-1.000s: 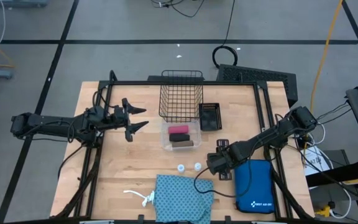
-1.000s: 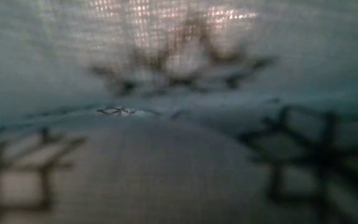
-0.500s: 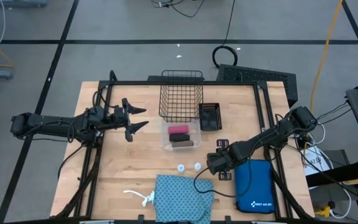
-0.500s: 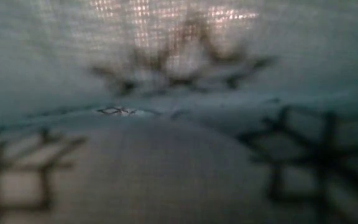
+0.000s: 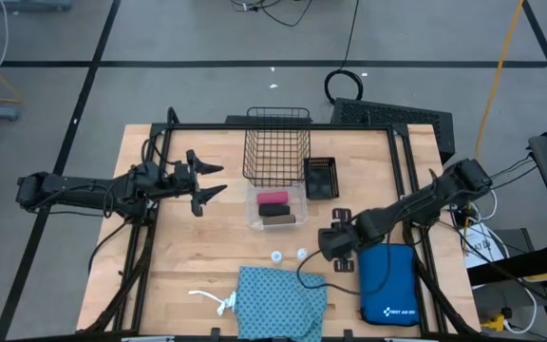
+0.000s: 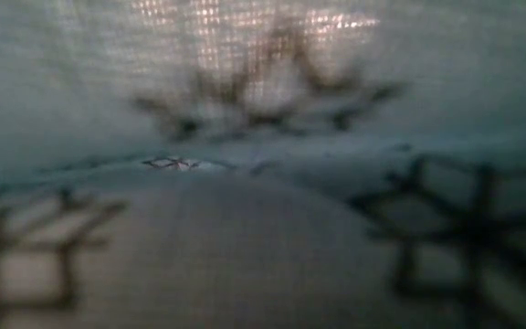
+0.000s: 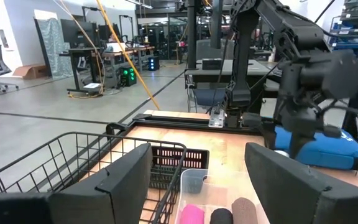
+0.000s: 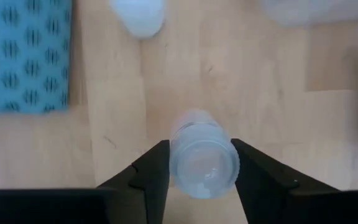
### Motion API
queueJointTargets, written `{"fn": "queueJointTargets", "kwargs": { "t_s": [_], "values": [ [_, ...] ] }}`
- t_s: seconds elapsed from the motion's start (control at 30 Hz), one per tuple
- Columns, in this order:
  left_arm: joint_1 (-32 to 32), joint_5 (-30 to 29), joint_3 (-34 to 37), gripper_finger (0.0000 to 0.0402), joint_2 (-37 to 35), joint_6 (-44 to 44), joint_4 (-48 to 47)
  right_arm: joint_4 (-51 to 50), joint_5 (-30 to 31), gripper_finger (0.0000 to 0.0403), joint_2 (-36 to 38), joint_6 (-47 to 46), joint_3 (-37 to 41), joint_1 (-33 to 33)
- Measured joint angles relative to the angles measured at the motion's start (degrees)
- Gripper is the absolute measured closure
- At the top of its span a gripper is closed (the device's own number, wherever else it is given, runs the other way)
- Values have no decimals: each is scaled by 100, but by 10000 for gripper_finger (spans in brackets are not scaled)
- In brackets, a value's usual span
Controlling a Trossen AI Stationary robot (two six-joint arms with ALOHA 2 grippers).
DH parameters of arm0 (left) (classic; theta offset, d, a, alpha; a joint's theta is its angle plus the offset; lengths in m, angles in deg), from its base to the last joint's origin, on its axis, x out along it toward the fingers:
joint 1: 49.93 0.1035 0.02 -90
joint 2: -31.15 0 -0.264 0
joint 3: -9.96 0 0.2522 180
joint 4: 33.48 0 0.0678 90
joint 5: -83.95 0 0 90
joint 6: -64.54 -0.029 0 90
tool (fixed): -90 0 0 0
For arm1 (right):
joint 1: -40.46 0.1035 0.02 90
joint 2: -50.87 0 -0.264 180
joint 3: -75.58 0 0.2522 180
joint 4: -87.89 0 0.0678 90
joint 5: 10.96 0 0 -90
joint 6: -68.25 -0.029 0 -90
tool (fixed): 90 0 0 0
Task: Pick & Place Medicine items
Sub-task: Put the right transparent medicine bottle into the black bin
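Vial clamped between right tool fingers, above bare bench, right of two loose vials. Pink roll and brown roll in clear tray, bench centre. Teal cloth at near edge, draped over low camera. Left tool apart, idle, far left, by wire basket.

Risks, judged: smooth round vial slipping or rolling out of narrow grip; tipping on release; arm brushing blue case underneath.

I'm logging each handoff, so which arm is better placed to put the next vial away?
Right: the right gripper already grips a vial near the teal cloth. The left gripper waits open across the table.
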State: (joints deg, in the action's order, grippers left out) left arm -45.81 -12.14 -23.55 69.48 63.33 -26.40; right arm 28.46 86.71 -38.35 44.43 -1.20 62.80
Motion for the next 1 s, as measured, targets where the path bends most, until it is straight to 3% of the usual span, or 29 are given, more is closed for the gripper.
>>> {"fn": "queueJointTargets", "kwargs": {
  "t_s": [0.2,0.4,0.63,1.0],
  "values": [
    [-1,2,0,133,1,0,-2,133,155,269,568,-399,0,-453],
    [0,2,0,133,0,0,-2,131,152,259,1118,-640,0,-1382],
    [0,0,0,133,2,0,-2,235,108,265,1246,408,0,-2615],
    [0,2,0,133,2,0,-2,870,-484,264,547,1589,-6,-4131]
  ]
}}
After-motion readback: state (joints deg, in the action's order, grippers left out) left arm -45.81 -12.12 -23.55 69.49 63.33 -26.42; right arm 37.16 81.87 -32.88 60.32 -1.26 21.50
